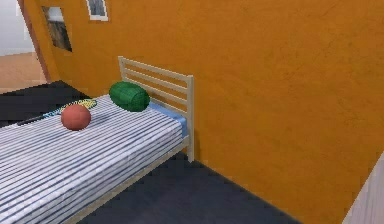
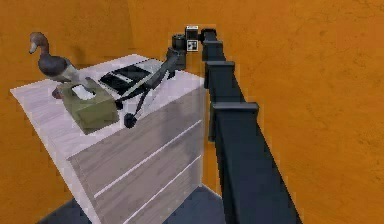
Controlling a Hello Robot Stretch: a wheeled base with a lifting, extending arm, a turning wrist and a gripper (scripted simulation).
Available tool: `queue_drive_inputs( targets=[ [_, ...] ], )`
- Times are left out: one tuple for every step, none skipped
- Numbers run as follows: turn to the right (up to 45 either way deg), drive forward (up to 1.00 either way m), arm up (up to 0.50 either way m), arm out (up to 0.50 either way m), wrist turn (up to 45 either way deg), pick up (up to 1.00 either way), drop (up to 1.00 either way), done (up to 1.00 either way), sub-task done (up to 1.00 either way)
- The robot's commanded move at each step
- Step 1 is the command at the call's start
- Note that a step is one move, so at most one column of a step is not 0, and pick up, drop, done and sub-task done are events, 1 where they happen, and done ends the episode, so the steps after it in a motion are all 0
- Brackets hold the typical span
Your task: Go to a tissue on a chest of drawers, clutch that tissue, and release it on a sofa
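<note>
Where tool (image 2: 129, 113) hangs, tissue box (image 2: 88, 104) lies just left.

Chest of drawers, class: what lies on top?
A brown duck figure, an olive tissue box with white tissue, and a flat black-and-white object. The dark end effector crosses that object, hiding part.
</note>
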Motion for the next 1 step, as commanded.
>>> queue_drive_inputs(
  targets=[
    [0.0, 0.0, 0.0, -0.48, 0.0, 0.0, 0.0, 0.0, 0.0]
  ],
)
